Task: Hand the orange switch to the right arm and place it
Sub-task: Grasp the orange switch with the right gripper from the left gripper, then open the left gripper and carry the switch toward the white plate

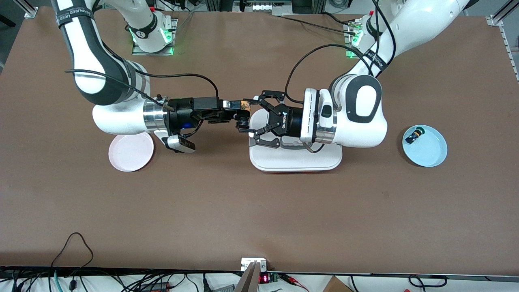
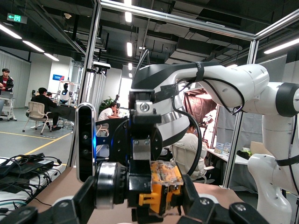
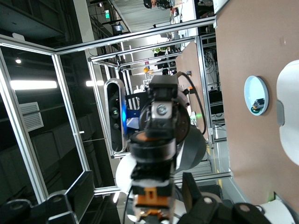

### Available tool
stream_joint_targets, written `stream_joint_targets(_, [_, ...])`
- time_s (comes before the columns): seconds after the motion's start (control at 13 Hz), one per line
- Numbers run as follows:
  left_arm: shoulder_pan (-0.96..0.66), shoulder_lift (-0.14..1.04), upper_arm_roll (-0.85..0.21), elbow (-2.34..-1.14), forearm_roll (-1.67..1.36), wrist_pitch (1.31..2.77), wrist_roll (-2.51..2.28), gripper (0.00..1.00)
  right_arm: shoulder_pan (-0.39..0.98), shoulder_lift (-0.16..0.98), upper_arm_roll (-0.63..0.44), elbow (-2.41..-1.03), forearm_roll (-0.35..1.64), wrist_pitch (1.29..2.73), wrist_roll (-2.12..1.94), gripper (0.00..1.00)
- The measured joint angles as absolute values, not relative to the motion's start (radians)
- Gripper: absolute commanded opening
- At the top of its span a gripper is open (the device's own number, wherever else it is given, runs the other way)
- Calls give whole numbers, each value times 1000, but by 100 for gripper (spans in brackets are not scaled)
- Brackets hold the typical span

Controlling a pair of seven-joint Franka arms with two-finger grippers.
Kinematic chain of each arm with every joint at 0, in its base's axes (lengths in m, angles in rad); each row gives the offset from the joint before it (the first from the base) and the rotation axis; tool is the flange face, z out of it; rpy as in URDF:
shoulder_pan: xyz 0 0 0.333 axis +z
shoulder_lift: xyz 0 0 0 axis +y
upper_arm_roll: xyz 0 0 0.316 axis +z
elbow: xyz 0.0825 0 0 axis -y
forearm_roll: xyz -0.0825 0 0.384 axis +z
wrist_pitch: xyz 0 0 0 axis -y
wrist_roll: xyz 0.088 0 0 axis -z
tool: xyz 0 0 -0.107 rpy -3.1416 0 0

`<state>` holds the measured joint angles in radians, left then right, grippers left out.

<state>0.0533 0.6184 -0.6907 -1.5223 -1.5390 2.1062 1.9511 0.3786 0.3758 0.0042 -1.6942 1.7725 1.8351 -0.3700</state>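
text: "ROBOTIQ" — left gripper (image 1: 248, 120) body | rest — unreadable

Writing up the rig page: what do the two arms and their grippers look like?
Both arms are glossy white with dark grey bands and silver wrist collars. The left gripper is a black linkage type with printed white lettering; the right gripper is a slimmer black block with a blue light. Black cables loop to each wrist.
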Motion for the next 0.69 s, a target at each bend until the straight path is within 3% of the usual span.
stream_joint_targets(0.23, [53, 620, -691, -1522, -1539, 2106, 1952, 0, 379, 389, 4, -1693, 1773, 1835, -383, 65])
stream_joint_targets(0.46, [53, 620, -691, -1522, -1539, 2106, 1953, 0, 379, 389, 4, -1688, 1773, 1835, -384, 38])
stream_joint_targets(0.69, [53, 620, -691, -1520, -1544, 2106, 1953, 0, 379, 390, 3, -1688, 1772, 1837, -386, 23])
